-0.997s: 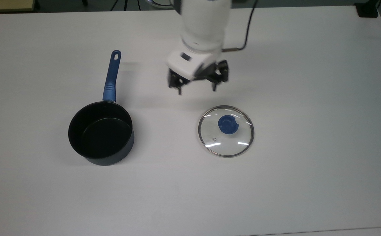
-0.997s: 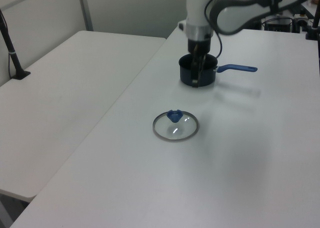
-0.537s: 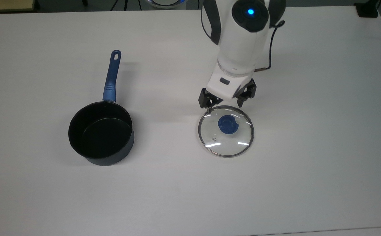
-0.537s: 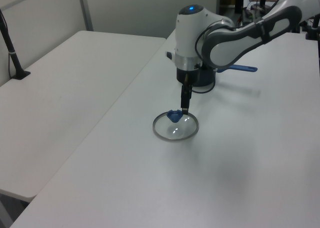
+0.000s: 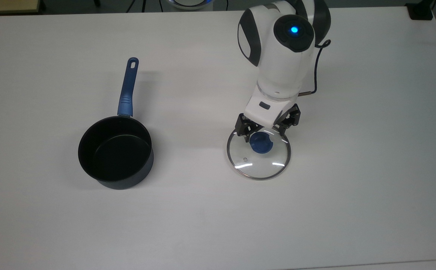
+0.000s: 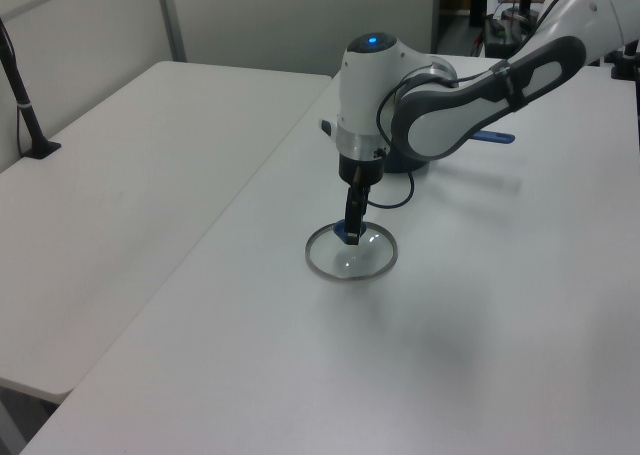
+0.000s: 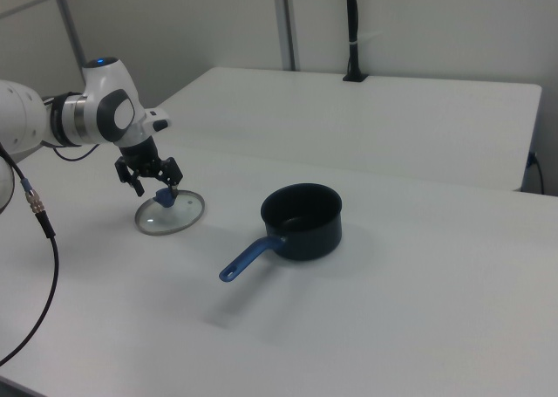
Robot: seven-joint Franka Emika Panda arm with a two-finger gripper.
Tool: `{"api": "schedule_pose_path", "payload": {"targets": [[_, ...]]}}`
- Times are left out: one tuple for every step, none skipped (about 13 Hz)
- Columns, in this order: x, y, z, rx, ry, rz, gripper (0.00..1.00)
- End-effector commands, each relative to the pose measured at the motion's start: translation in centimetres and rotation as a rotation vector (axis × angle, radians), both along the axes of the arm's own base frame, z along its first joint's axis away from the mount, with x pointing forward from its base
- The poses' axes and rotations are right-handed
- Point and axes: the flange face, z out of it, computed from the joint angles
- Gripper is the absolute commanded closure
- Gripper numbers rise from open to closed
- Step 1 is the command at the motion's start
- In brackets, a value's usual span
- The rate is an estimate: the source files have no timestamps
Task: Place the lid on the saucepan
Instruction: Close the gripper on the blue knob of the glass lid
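The lid (image 5: 258, 162), clear glass with a metal rim and a blue knob (image 5: 261, 144), lies flat on the white table (image 5: 353, 187). My gripper (image 5: 263, 135) hangs open right over the knob, one finger on each side of it, nothing gripped. The right view shows the gripper (image 7: 155, 188) just above the lid (image 7: 170, 215); the left view shows it (image 6: 352, 233) low over the lid (image 6: 350, 260). The saucepan (image 5: 115, 152) stands empty at the top view's left, well apart from the lid. Its blue handle (image 5: 128, 86) points toward the top edge of that view. It also stands in the right view (image 7: 302, 221).
A black cable (image 5: 315, 71) trails from the arm over the table behind the gripper. A second white table (image 6: 130, 175) adjoins on the left view's left, with a black post (image 6: 25, 105) on it. A black block (image 5: 420, 11) sits at the table's far corner.
The gripper has travelled from between saucepan and lid to the lid and come down, so its open fingers now flank the knob. Lid and saucepan have not moved.
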Motion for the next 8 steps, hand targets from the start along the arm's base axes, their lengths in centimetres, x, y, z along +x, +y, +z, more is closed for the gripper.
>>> {"api": "schedule_pose_path", "payload": {"targets": [[1.17,0.37,-0.87,-0.018,-0.028,-0.022,0.03],[1.4,-0.08,-0.88,-0.022,-0.034,-0.029,0.04],[1.54,-0.02,-0.87,-0.016,-0.05,-0.026,0.05],[1.64,-0.2,-1.39,-0.02,-0.047,-0.028,0.05],[1.7,-0.37,-1.38,-0.022,-0.047,-0.03,0.05],[1.68,-0.26,-1.48,-0.022,-0.048,-0.028,0.05],[1.68,-0.26,-1.48,-0.024,-0.048,-0.026,0.09],[1.64,-0.16,-1.48,-0.024,-0.048,-0.025,0.15]]}}
